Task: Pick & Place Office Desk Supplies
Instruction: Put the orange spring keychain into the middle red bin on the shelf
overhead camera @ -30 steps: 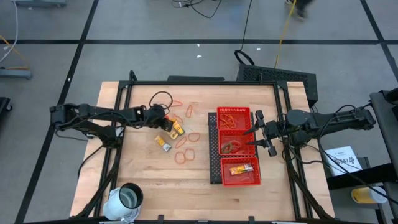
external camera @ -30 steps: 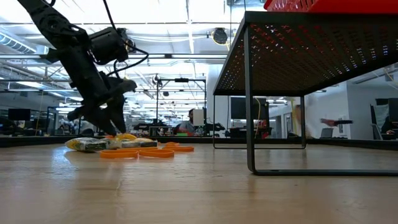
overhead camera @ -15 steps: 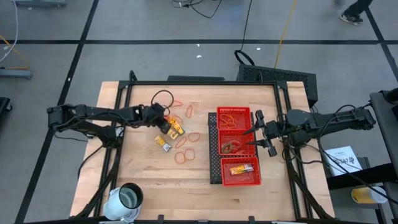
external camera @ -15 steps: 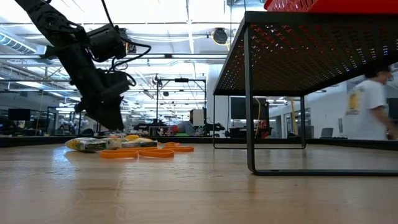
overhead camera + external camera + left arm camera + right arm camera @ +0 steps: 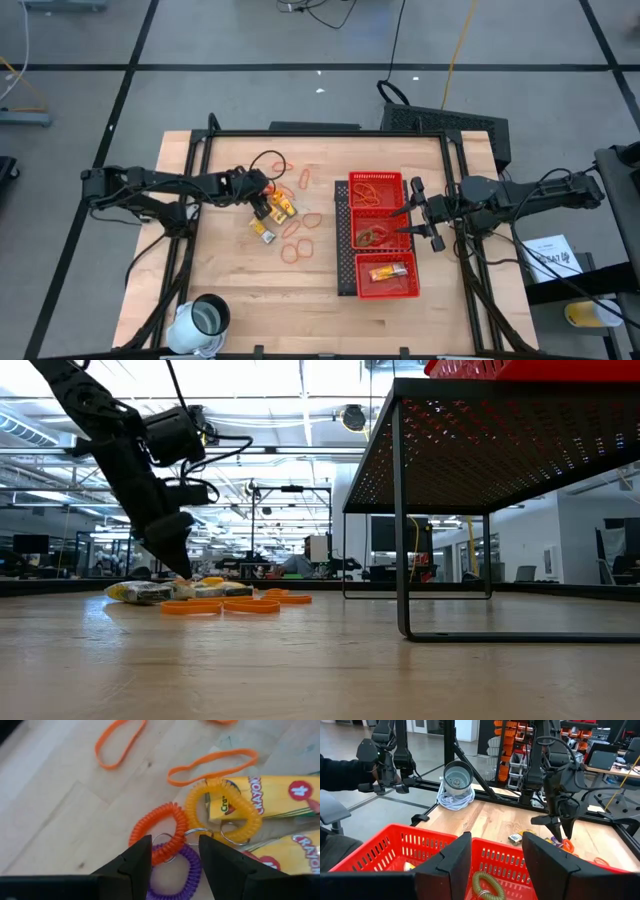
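Left gripper (image 5: 175,851) jaws parted, empty, over linked coil keyrings (image 5: 192,837) beside the crayon packets (image 5: 260,795), left of the red tray (image 5: 381,240). Coils look light, springy, snag-prone; pinch the metal ring. Right gripper (image 5: 496,851) open over tray.

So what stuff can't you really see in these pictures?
- High view: the curly key rings under the left gripper are too small to tell apart there.
- Left wrist view: the purple curly ring is partly behind the fingers; the crayon boxes run off the edge.
- Low view: the red tray is cut off at the top, its contents hidden.
- Right wrist view: the right gripper hides part of that tray's middle.
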